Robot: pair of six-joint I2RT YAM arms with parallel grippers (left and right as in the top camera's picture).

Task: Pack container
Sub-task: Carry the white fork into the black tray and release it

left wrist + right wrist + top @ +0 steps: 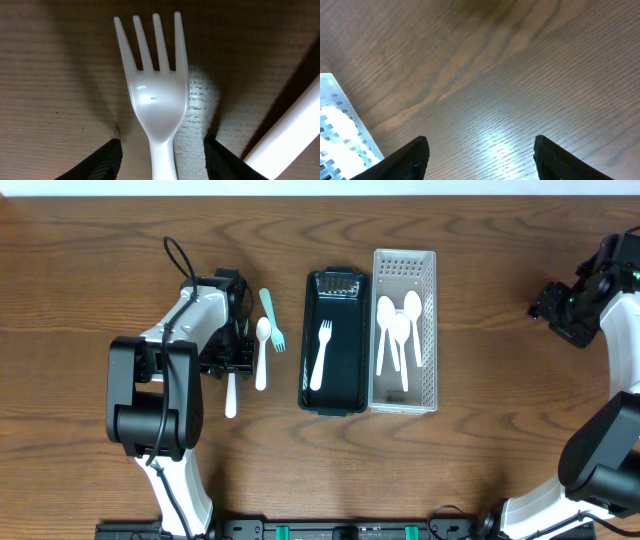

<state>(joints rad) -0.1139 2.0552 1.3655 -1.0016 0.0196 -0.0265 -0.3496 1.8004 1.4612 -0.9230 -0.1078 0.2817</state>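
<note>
A black container point(340, 395) stands mid-table with one white fork point(321, 355) lying in it. My left gripper point(232, 358) is down at the table, left of the container. In the left wrist view, its open jaws point(162, 150) straddle the neck of a second white fork point(155, 100) with a gap on each side. That fork lies flat with its handle point(231, 395) sticking out below the gripper. A white spoon point(262, 355) and a teal fork point(272, 318) lie just to its right. My right gripper point(558, 310) is open and empty at the far right.
A white perforated basket point(430, 330) with several white spoons stands against the container's right side; its corner shows in the right wrist view point(335, 125). The white spoon's handle point(295, 135) lies close to my left gripper's right finger.
</note>
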